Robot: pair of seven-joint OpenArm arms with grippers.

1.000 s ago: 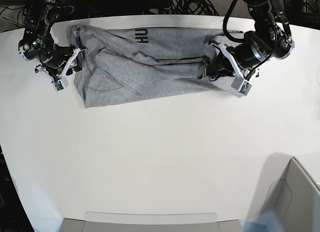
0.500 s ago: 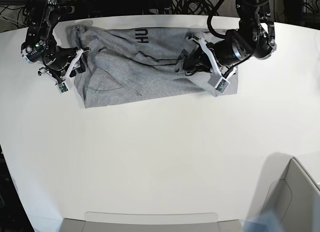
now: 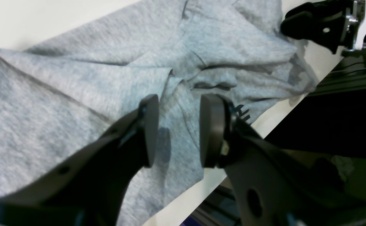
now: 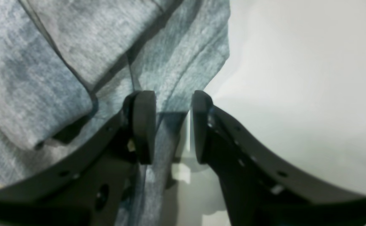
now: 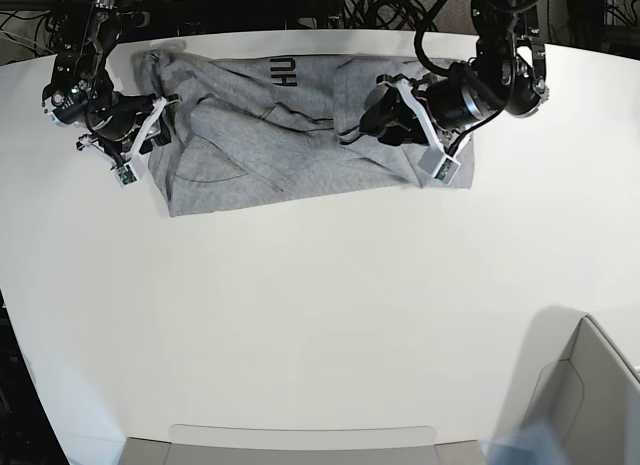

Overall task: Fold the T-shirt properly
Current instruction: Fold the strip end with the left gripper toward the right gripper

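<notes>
The left arm's jaws (image 5: 378, 120) have carried the T-shirt (image 5: 270, 135) edge inward, and have now let go of the cloth, while the right jaws (image 4: 173, 125) stand narrow over its hem.

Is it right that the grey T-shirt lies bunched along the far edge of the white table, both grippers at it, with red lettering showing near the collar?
Not quite: the lettering on the T-shirt is black, as the base view shows. The rest holds: the left gripper and right gripper are both at the shirt, on the white table.

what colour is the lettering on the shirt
Black, on the grey shirt; the lettering shows best in the base view, near the far edge.
</notes>
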